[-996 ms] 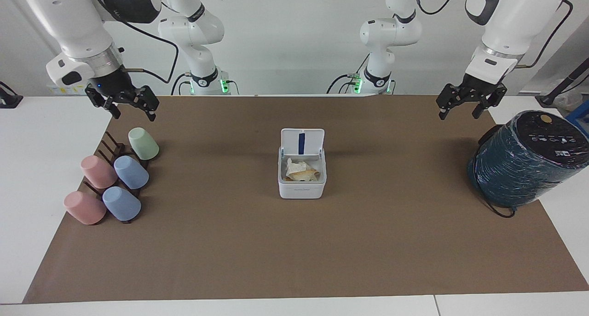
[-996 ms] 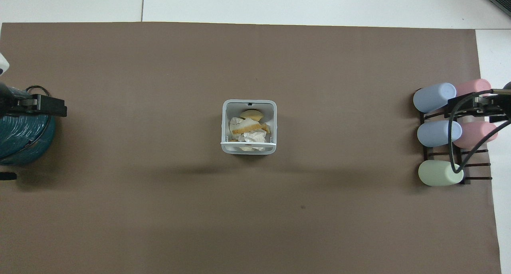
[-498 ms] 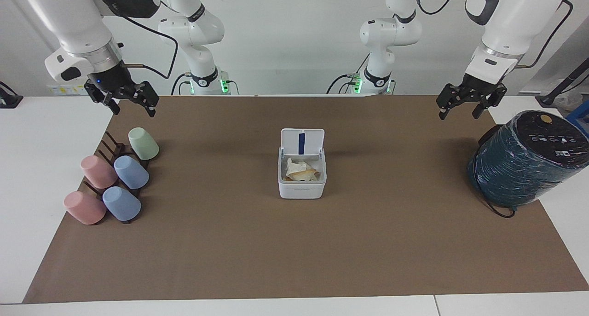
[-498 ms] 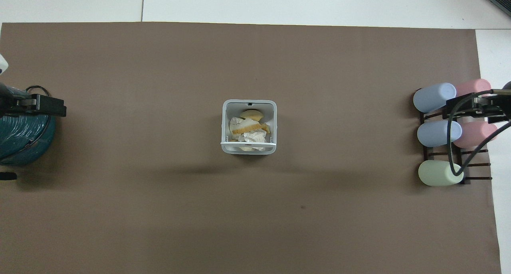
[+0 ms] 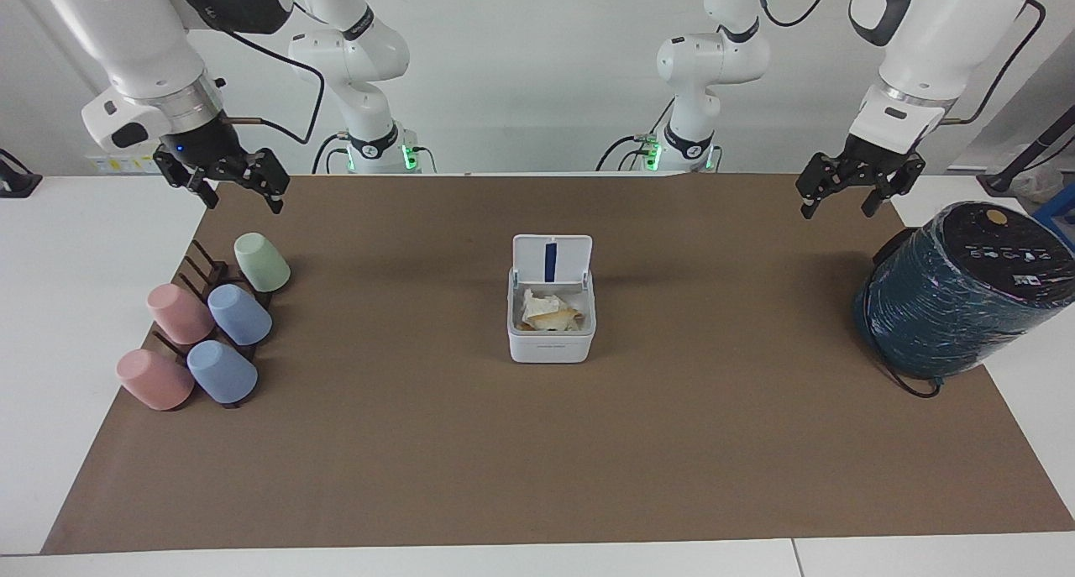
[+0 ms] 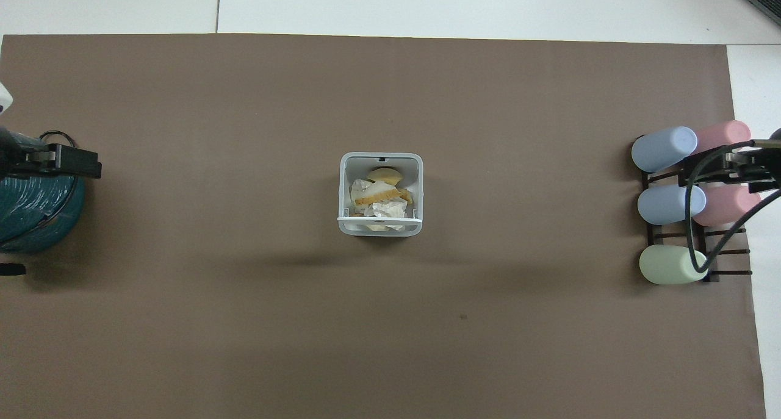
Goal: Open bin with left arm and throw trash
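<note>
The small white bin [image 5: 550,347] stands in the middle of the brown mat with its lid [image 5: 552,259] tipped up, the blue strip showing. Inside lie the trash pieces: a yellow-orange lump [image 6: 384,175], a cream triangular piece [image 6: 373,193] and a white tissue wad [image 6: 389,210]. My left gripper [image 5: 838,211] hangs open and holds nothing, in the air over the mat beside the teal cylinder. Above the cup rack my right gripper [image 5: 243,206] is likewise open with nothing in it. Both are well away from the bin.
A big dark teal cylinder [image 5: 957,296] with a black cable sits at the left arm's end of the table. Several pastel cups [image 5: 239,314] lie on a dark rack [image 5: 204,266] at the right arm's end. White table borders the mat [image 5: 537,459].
My right gripper has barely moved. The left arm, the bin and the trash have not moved.
</note>
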You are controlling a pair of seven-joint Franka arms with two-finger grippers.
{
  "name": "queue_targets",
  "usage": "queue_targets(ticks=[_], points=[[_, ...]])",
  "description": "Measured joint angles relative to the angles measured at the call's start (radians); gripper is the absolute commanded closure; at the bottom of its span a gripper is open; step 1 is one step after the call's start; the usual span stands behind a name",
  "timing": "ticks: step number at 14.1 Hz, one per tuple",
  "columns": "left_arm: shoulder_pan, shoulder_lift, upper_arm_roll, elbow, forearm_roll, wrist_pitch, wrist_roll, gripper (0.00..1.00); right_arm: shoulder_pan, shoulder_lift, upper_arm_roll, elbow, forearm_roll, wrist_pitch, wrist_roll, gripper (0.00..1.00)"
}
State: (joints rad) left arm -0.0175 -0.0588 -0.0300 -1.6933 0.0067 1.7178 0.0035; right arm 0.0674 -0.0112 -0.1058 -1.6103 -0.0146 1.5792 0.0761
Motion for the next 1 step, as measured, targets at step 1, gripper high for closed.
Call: queue_targets(ticks=[1], points=[[0.0, 0.0, 0.0, 0.0, 0.0, 0.0, 0.0, 0.0, 0.0, 0.0, 0.0, 0.0, 0.0, 0.0, 0.0, 0.0]])
